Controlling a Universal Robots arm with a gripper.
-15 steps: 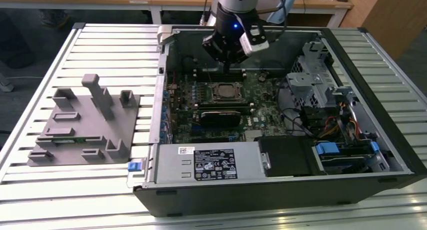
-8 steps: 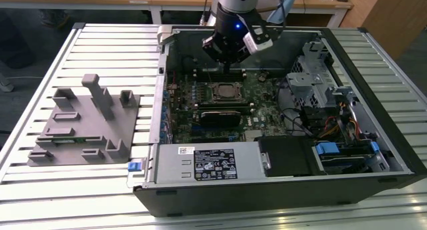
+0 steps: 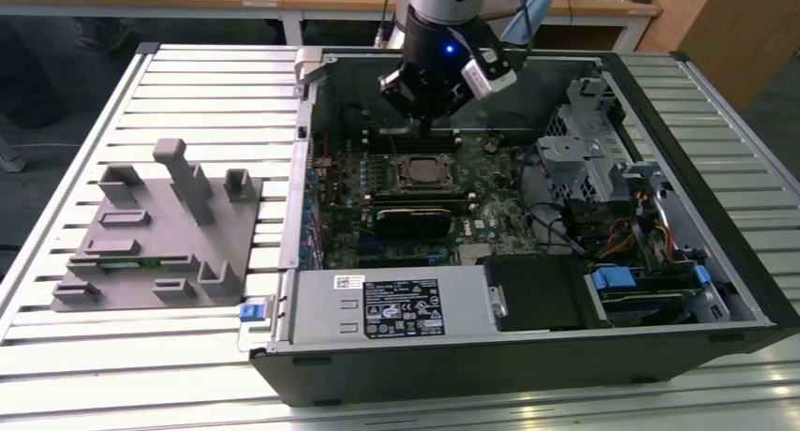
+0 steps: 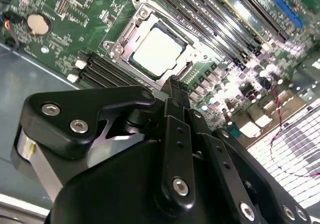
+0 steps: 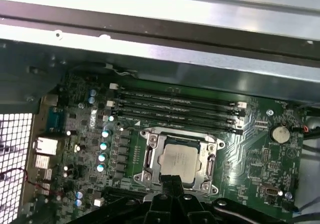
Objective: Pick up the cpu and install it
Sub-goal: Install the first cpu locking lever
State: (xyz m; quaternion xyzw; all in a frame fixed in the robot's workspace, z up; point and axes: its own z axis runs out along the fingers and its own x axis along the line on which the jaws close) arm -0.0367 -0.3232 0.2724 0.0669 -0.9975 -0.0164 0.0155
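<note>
The cpu point(image 3: 422, 171) point(image 4: 157, 50) point(image 5: 179, 158), a pale silvery square, lies flat inside the motherboard socket, ringed by the metal socket frame point(image 5: 150, 156) point(image 4: 121, 39). My gripper point(image 3: 425, 127) point(image 4: 174, 83) point(image 5: 173, 181) hangs inside the open computer case, a little above the board. Its tips sit just off the cpu's edge, on the side toward the memory slots. The two thin fingers are pressed together with nothing between them, and they do not touch the cpu.
The black computer case point(image 3: 288, 361) lies open on a slatted table. A drive cage point(image 3: 587, 155) and cables fill the exterior view's right, and a power supply point(image 3: 393, 304) sits at the front. Memory slots point(image 5: 175, 109) run beside the socket. A grey fixture point(image 3: 150, 234) stands outside the case.
</note>
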